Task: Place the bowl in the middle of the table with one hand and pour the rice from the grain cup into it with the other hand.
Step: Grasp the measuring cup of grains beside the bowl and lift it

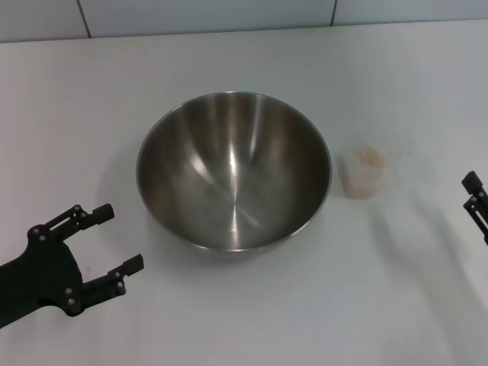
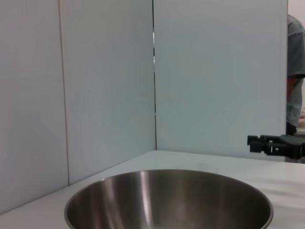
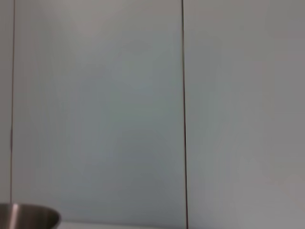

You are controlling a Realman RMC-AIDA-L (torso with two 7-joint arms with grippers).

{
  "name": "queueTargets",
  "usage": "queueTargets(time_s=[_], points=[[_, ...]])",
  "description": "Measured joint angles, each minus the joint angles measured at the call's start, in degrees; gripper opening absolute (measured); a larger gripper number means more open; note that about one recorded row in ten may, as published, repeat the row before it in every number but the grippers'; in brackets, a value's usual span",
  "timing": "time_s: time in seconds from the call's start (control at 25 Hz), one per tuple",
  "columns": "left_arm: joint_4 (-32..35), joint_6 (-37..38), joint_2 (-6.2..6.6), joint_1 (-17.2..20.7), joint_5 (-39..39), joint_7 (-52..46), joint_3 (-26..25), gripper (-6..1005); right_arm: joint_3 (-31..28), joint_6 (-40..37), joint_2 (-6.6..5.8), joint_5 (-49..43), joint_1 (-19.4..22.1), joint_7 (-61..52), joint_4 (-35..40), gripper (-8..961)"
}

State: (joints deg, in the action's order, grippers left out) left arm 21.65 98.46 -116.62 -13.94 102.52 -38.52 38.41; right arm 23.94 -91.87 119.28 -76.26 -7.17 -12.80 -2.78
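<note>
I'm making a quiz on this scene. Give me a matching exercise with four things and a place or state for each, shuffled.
Things:
1. bowl
2. grain cup
3. left gripper
4. right gripper

Places or states:
A. at the table's right edge of the head view
B. empty, mid-table
C. open, near-left of the bowl
D. holds rice, just right of the bowl

Pairs: 1-B, 2-D, 3-C, 4-A
</note>
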Motion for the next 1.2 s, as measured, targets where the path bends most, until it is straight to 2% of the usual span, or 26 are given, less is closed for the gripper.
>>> queueTargets(time_s=[0.52, 1.0, 1.2], points=[[0.4, 0.0, -0.06, -0.1, -0.3, -0.7, -0.1, 810, 0.8, 9.0, -0.07, -1.8, -3.3, -0.2, -0.5, 639], [0.5, 0.0, -0.21, 0.0, -0.3, -0.7, -0.1, 810, 0.7, 10.1, 0.06, -2.1, -4.3, -0.3, -1.0, 637], [0.4, 0.1, -0.15, 0.0, -0.3, -0.7, -0.2, 810, 0.2, 12.4, 0.08, -1.9, -6.0, -0.3, -1.1, 637]])
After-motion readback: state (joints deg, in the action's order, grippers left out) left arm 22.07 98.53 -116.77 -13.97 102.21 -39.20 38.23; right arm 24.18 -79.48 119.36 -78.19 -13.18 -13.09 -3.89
